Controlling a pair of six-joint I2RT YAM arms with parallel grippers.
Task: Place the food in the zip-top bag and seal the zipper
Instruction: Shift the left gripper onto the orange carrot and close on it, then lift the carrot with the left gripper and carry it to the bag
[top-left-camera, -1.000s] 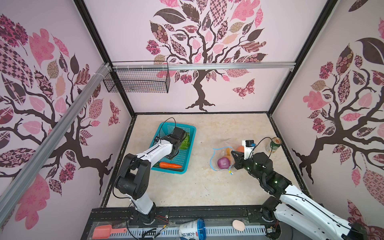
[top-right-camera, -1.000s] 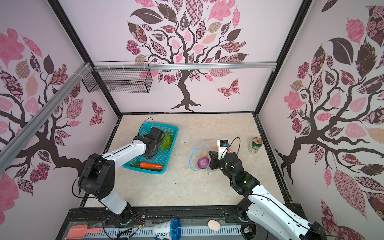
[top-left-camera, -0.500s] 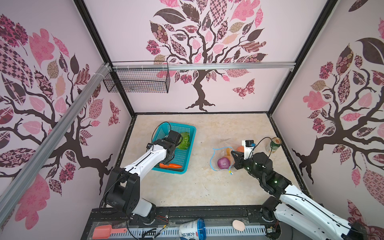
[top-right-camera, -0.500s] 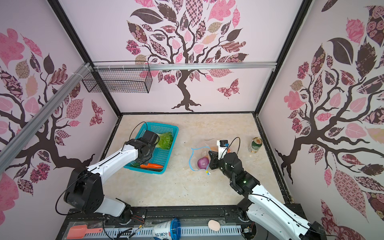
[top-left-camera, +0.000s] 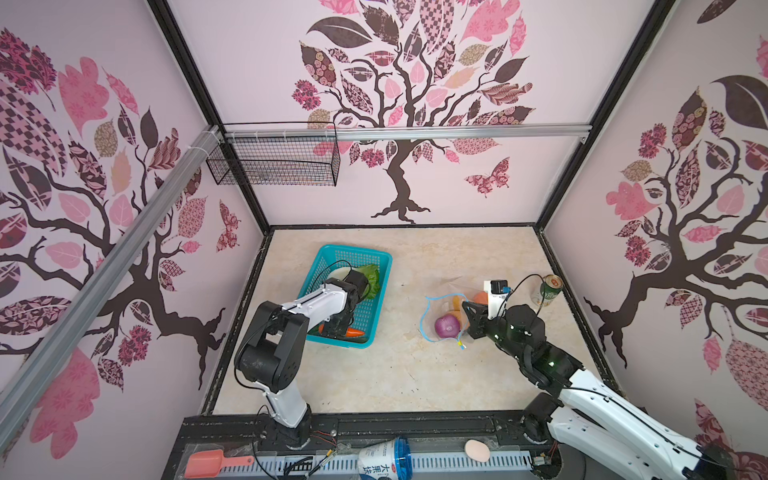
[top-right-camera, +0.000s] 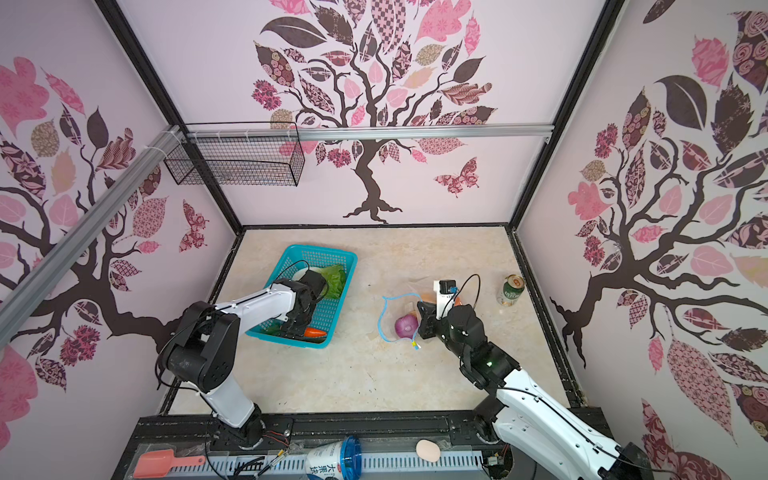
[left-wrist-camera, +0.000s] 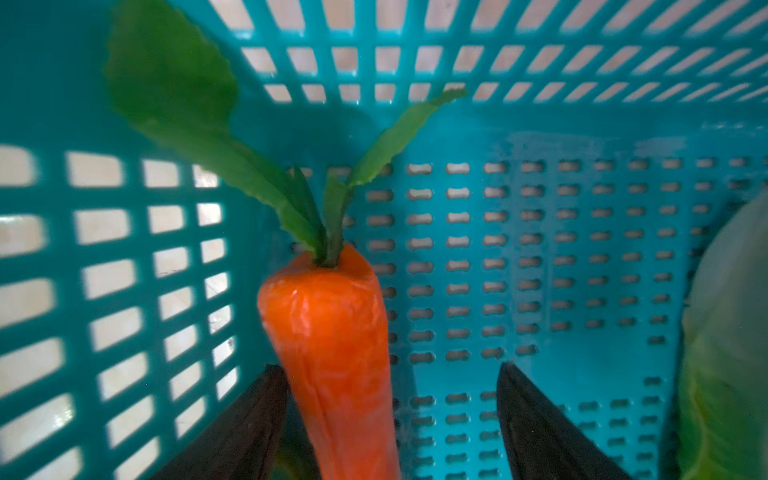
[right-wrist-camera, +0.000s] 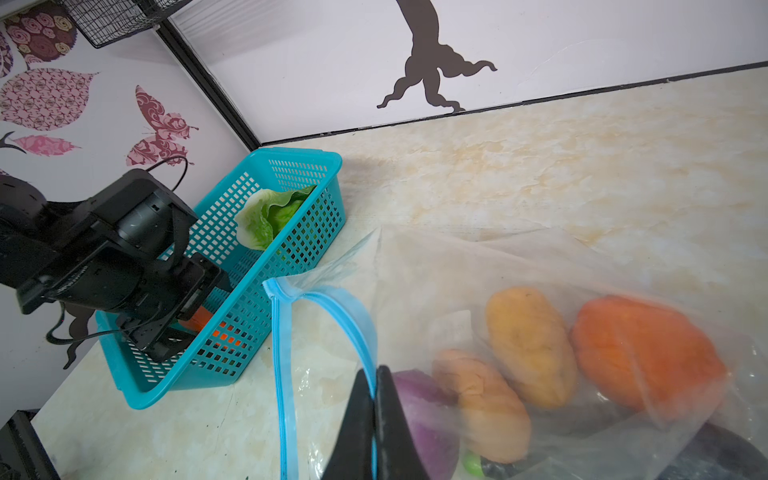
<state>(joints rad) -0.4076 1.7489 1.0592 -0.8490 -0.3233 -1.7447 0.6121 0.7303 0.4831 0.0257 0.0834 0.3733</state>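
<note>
An orange carrot (left-wrist-camera: 332, 353) with green leaves lies at the near end of the teal basket (top-left-camera: 332, 253). My left gripper (left-wrist-camera: 390, 366) is down in the basket, open, with the carrot between its fingers; one finger is close to it and the other stands well apart. Green lettuce (top-left-camera: 371, 279) sits further back in the basket. The clear zip-top bag (right-wrist-camera: 457, 266) lies on the table with a purple onion (right-wrist-camera: 424, 411), two tan potatoes (right-wrist-camera: 530, 345), an orange pumpkin (right-wrist-camera: 644, 353) and a dark eggplant (right-wrist-camera: 715, 453) inside. My right gripper (right-wrist-camera: 376, 370) is shut on the light-blue zipper (right-wrist-camera: 286, 374), holding the mouth open.
A green can (top-left-camera: 547, 289) stands right of the bag near the right wall. A black wire basket (top-left-camera: 274, 162) hangs on the back rail. On the front ledge lie a pink scoop (top-left-camera: 208, 463), a white cup (top-left-camera: 382, 459) and a pale egg (top-left-camera: 477, 450).
My left arm has drawn back along the basket to its near end, down over the carrot, and its jaws have narrowed a little. The right arm and bag have not moved.
</note>
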